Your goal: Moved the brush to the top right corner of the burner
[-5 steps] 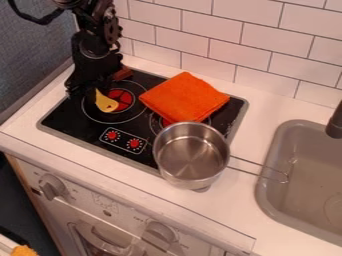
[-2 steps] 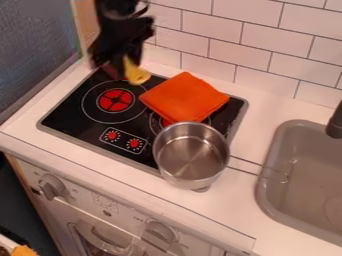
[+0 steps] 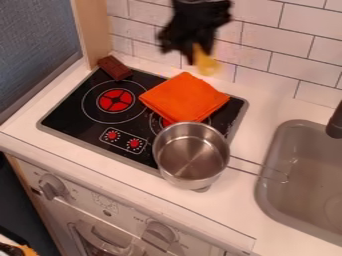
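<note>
Aloft behind the cloth, brush hanging yellow end down against the tiled wall, apparently clamped in the claw and yet to be set at the top right corner of the burner. For a clean delivery, best to swing right at this height, clearing the cloth's raised folds, then ease toward the near side to line up over the dark strip between cloth and burner's edge. Worth lowering slowly and straight, well away from the pot, and releasing only on contact, to avoid a roll onto the counter or a snag in the cloth. Above, arm in from the top edge, just right of center, with claw pointing down, well above the work surface.
</note>
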`<act>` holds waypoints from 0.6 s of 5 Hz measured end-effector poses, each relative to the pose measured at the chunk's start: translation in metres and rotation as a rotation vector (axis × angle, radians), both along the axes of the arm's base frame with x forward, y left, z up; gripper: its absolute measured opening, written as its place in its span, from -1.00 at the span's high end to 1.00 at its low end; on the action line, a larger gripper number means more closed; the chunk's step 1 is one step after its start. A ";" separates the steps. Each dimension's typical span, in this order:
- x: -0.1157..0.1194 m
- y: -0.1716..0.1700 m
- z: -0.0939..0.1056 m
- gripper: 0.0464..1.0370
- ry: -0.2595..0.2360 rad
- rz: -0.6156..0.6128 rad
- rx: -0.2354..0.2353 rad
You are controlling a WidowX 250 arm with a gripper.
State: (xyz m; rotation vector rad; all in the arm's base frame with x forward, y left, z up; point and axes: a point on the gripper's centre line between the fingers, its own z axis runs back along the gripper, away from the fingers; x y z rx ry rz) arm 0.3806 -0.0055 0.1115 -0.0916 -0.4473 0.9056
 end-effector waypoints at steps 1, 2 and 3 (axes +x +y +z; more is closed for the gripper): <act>0.014 -0.039 -0.015 0.44 0.019 -0.098 -0.005; 0.026 -0.072 -0.042 0.44 0.059 -0.185 0.006; 0.027 -0.081 -0.066 0.44 0.087 -0.213 0.010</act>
